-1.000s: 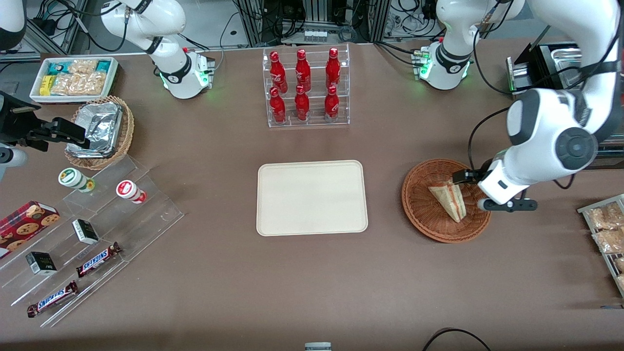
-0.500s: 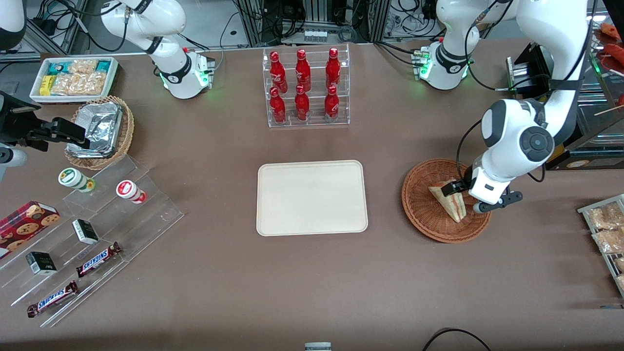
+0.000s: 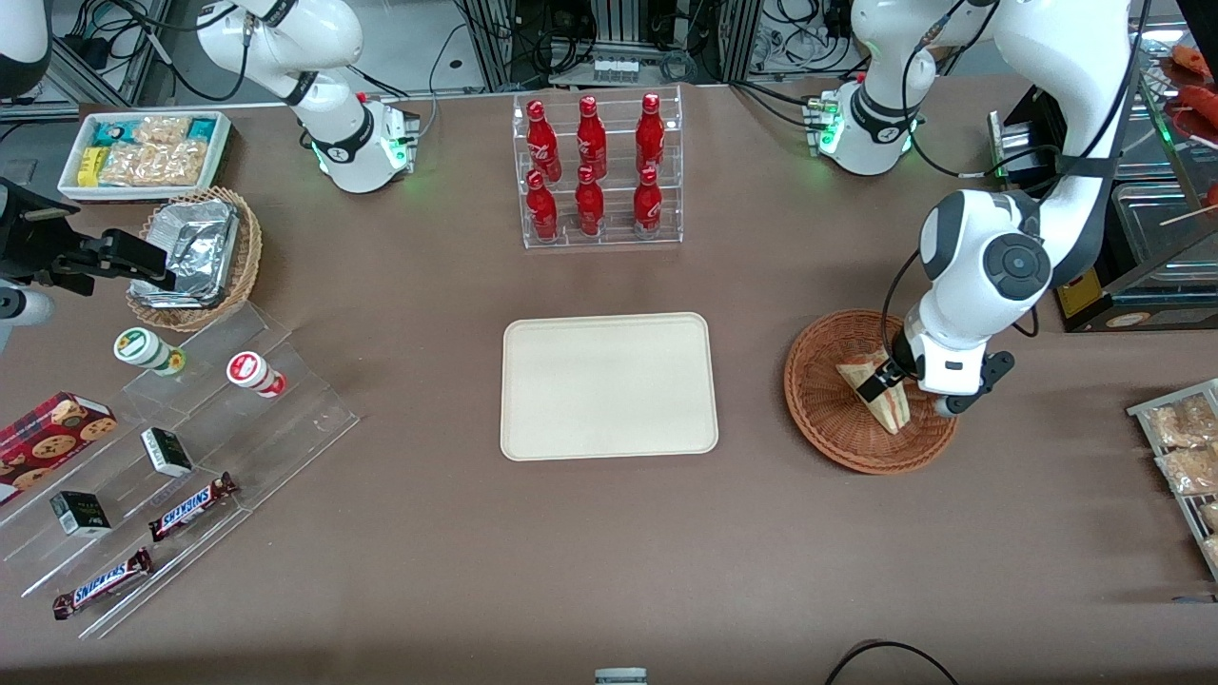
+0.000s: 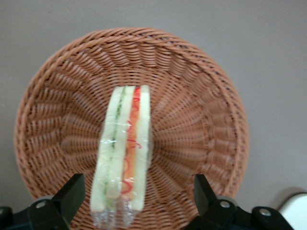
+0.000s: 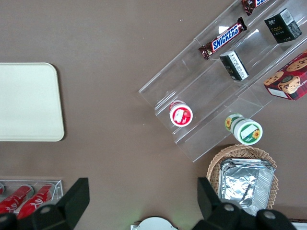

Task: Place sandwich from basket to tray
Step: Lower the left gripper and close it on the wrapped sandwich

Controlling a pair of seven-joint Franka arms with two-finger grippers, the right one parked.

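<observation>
One sandwich (image 4: 123, 158) lies in the round wicker basket (image 3: 826, 419), clear-wrapped, its red and green filling edge facing up toward the wrist camera. The hand (image 4: 135, 203) hangs just above it with its fingers (image 4: 71, 191) spread wide, one on each side of the wedge and not touching it, so nothing is grasped. The step in hand looks like the approach for the pick. The next move calls for a short descent until the fingers straddle the bread faces, then a gentle squeeze, since the bread would crush easily. The cream tray (image 3: 609, 387) sits bare on the tabletop, toward the parked arm's end from the basket
</observation>
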